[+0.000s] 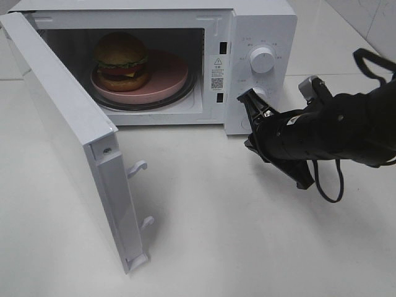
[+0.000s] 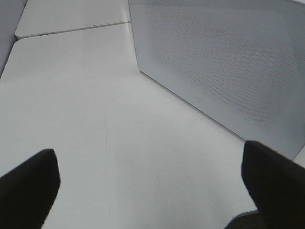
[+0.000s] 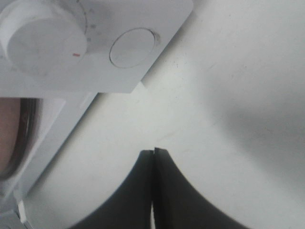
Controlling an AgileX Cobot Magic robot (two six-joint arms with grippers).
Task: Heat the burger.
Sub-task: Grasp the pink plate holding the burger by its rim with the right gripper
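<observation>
A white desk (image 1: 247, 235) fills the high view. At 12 o'clock on it stands a white microwave (image 1: 260, 25). Its door (image 1: 62, 124) is swung wide open, reaching out toward 8 o'clock. A black right arm (image 1: 346, 124) comes in from 3 o'clock, low over the desk.

Inside the oven cavity lies a pink plate (image 1: 170, 80). The burger (image 1: 121, 60) sits on it, toward the plate's 9 o'clock side, upright with the bun dome on top.

The right hand (image 1: 243, 98) is clenched, its two fingers pressed flat together with nothing between them. It points at the foot of the microwave's control panel, at 6 o'clock from the upper dial (image 1: 262, 60). Whether it touches the panel cannot be told. The right wrist view shows the same shut hand (image 3: 153, 152) over bare desk, with a dial bearing a red mark (image 3: 43, 40) and a flat round button (image 3: 132, 47) beside it.

The left hand (image 2: 148, 150) is released, its fingers (image 2: 28, 186) wide apart and holding nothing, above the desk near the door's dotted outer face.
</observation>
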